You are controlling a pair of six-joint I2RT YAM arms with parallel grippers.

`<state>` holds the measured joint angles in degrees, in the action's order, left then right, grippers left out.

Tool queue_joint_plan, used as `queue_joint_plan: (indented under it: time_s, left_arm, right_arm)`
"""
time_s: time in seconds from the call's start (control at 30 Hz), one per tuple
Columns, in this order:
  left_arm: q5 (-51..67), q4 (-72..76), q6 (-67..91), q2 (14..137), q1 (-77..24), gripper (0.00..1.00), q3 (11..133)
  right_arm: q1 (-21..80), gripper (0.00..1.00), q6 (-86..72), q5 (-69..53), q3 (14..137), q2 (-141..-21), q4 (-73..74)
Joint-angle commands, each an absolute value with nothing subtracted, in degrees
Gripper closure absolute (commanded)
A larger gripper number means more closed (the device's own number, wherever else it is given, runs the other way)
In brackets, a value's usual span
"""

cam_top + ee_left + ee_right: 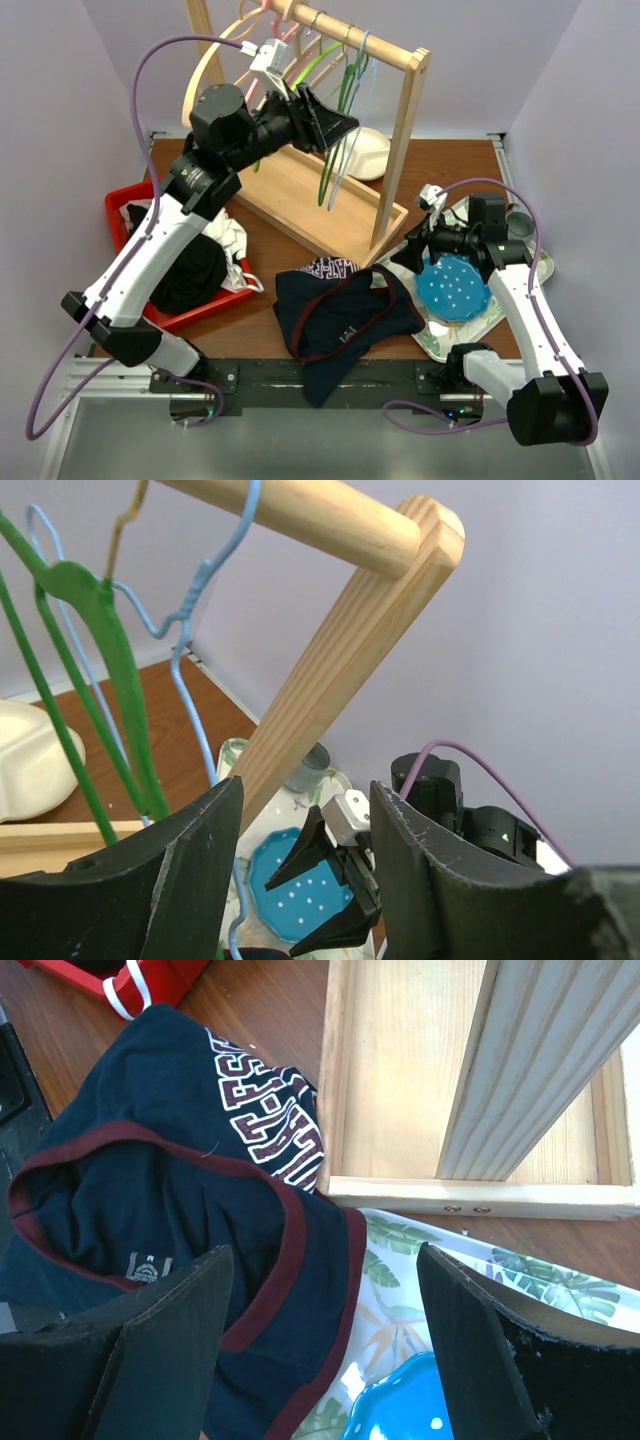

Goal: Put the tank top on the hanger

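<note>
2 grippers stand with jaws spread and nothing in them. The left gripper [335,125] is up at the rail of the wooden rack [400,130], close by the hanger [185,630]. The right gripper [405,255] hovers low in front of the rack's base, over the edge of the tank top [340,315]. The step in hand looks like taking the hanger off the rail. To do it well, the left fingers [190,880] should close on the light-blue wire alone, below its twisted neck. They should keep clear of the green hanger [75,585] just beside it, then lift until the slim hook clears the rod before drawing away. The tank top lies crumpled on the table [460,170] in front of the rack's base. It is dark navy with dark red trim and block lettering, and 1 edge rests on the leaf-patterned tray [500,1280].
</note>
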<state>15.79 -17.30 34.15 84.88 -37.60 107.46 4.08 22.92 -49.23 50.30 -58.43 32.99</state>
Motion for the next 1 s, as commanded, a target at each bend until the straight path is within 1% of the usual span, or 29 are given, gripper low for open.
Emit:
queue_joint_plan:
  time_s: [0.0, 0.27, 0.77, 0.87, 0.9, 0.97]
  left_arm:
    - [14.8, -16.4, 34.7, 86.7, -39.1, 0.42, 108.0]
    - [7.5, -19.9, 32.3, 87.2, -40.1, 0.42, 108.5]
    - [5.7, -22.8, 30.6, 90.2, -40.4, 0.41, 109.9]
    - [3.7, -23.6, 29.7, 90.3, -40.5, 0.48, 110.2]
    - [3.2, -23.9, 29.4, 90.3, -40.6, 0.56, 110.4]
    - [1.7, -24.5, 28.7, 90.2, -40.8, 0.62, 110.7]
  right_arm:
    - [3.9, 0.21, 23.0, -51.2, 50.4, -58.0, 32.5]
    - [3.9, 0.21, 23.2, -51.3, 50.5, -57.7, 32.8]
    - [3.6, 0.21, 23.3, -51.3, 50.5, -57.6, 33.0]
    - [3.5, 0.21, 23.3, -51.3, 50.5, -57.7, 33.0]
    - [3.6, 0.21, 23.3, -51.3, 50.5, -57.7, 33.0]
    - [3.5, 0.21, 23.3, -51.3, 50.5, -57.7, 33.0]
